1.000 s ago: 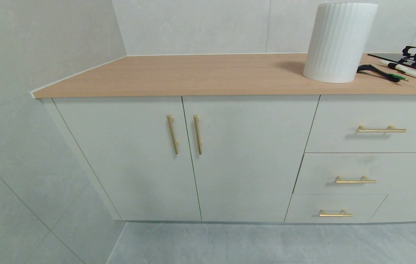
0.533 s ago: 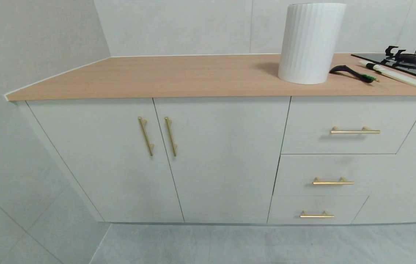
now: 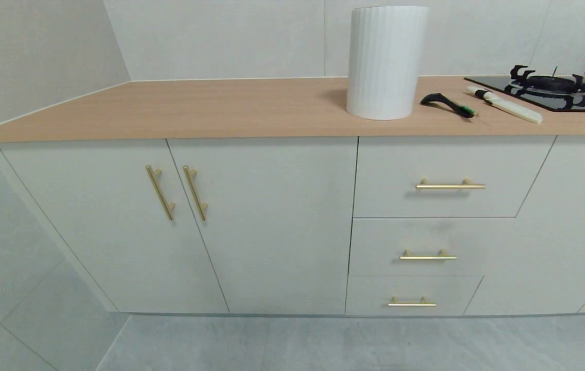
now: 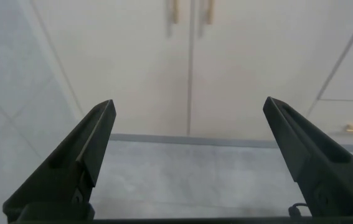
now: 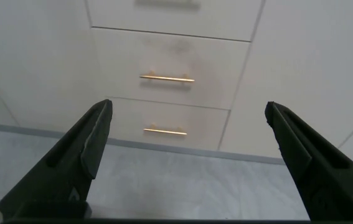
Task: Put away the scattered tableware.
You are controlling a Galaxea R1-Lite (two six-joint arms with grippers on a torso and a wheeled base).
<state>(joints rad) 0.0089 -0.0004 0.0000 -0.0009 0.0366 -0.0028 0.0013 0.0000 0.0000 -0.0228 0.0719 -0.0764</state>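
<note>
At the far left, the left tool (image 4: 187, 109) hangs low with its jaws spread wide and nothing between them, facing the shut cupboard doors (image 3: 271, 221) and the floor (image 3: 323, 345) at their foot. Above the doors, the left stretch of the counter (image 3: 194, 108) is bare wood. Further right a tall ribbed white holder (image 3: 385, 62) stands upright on it, and just beside that lies a black utensil (image 3: 447, 103) with a green tip. A long white knife-like piece (image 3: 503, 103) lies near it, with its far end at the edge of the hob (image 3: 550, 90). Below these are three shut drawers (image 3: 426, 165). The right tool (image 5: 187, 107) hangs in front of the lower two, likewise wide open and empty. The work looks to be at the approach stage, with neither piece of tableware picked up yet. The next move probably calls for the robot to square up to the right part of the counter. It would then raise an arm to counter height and close on the black utensil, so it can be dropped into the holder.
</note>
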